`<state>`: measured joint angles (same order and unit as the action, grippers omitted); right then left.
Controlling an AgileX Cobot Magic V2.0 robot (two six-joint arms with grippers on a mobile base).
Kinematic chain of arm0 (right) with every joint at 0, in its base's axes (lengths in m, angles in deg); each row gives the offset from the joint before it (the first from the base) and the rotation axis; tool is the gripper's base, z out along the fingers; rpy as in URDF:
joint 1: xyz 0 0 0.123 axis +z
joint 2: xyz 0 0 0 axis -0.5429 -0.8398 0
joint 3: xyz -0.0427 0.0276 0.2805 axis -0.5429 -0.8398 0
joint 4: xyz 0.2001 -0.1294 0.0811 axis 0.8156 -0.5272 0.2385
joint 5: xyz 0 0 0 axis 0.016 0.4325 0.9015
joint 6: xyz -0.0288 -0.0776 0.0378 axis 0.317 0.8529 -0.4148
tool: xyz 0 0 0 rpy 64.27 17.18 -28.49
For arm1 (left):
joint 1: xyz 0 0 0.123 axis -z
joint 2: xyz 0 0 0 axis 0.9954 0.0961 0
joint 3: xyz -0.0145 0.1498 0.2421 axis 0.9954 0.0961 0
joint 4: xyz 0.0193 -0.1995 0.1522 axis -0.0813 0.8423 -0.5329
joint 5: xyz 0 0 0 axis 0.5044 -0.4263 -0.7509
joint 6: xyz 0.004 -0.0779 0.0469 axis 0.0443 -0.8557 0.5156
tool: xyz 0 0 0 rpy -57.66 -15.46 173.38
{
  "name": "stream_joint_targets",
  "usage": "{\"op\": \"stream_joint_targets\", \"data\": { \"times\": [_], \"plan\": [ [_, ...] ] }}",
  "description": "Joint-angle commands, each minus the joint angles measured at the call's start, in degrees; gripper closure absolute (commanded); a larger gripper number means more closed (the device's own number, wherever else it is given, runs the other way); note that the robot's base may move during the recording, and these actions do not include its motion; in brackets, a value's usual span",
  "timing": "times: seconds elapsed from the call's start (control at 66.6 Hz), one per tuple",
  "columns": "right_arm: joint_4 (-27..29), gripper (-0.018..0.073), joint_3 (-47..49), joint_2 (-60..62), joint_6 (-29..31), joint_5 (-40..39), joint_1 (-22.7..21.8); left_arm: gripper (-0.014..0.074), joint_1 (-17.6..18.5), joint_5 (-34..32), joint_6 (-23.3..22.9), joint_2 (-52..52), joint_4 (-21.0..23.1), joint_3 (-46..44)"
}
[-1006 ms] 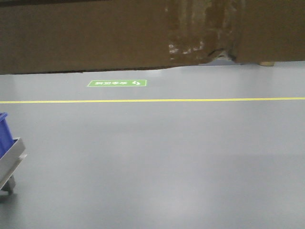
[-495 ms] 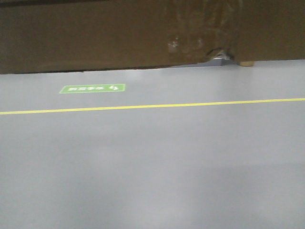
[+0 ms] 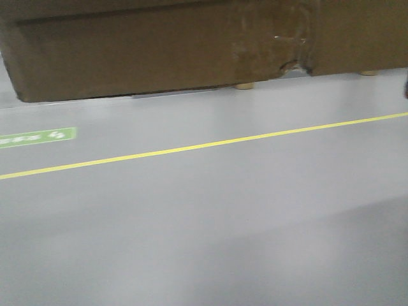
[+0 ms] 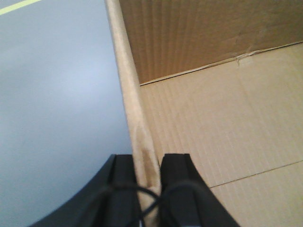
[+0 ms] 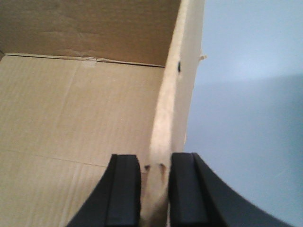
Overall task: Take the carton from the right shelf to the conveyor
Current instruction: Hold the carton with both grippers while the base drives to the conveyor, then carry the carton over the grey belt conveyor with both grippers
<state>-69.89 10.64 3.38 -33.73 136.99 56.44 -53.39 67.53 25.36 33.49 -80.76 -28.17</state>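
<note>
1. One carton [image 3: 159,51]: it spans the top of the front view, with its lower edge above the grey floor [image 3: 210,242]. The wrist views look into its open interior.
2. Left tool [image 4: 149,165]: two fingers pinch the carton's left wall, one inside and one outside.
3. Right tool [image 5: 155,165]: two fingers clamp the right wall the same way.
4. Floor markings: one yellow line [image 3: 191,148] and one green label [image 3: 35,136].

1. The large brown corrugated cardboard carton [image 4: 213,123] had its walls filling the gaps between the left gripper [image 4: 149,163] and right gripper [image 5: 155,163] jaws.
2. Outboard of the jaws, the air above the smooth grey floor [image 4: 57,94] stood open.
3. Inboard, the carton hollow lay free.
</note>
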Motion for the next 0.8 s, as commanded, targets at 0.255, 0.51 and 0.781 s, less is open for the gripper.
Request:
{"op": "stream_joint_targets", "data": {
  "times": [0.255, 0.51, 0.781],
  "plan": [
    [1.0, 0.0626, 0.5, 0.6, 0.4, -8.0, -0.2, 0.0616, 0.6, -1.4, 0.4, -0.6, -0.9, -0.2],
    [1.0, 0.0626, 0.5, 0.6, 0.4, -8.9, -0.2, 0.0616, 0.6, -1.4, 0.4, -0.6, -5.4, -0.2],
    [1.0, 0.0626, 0.5, 0.6, 0.4, -8.9, -0.2, 0.0616, 0.6, -1.4, 0.4, -0.6, -10.2, -0.2]
  ]
}}
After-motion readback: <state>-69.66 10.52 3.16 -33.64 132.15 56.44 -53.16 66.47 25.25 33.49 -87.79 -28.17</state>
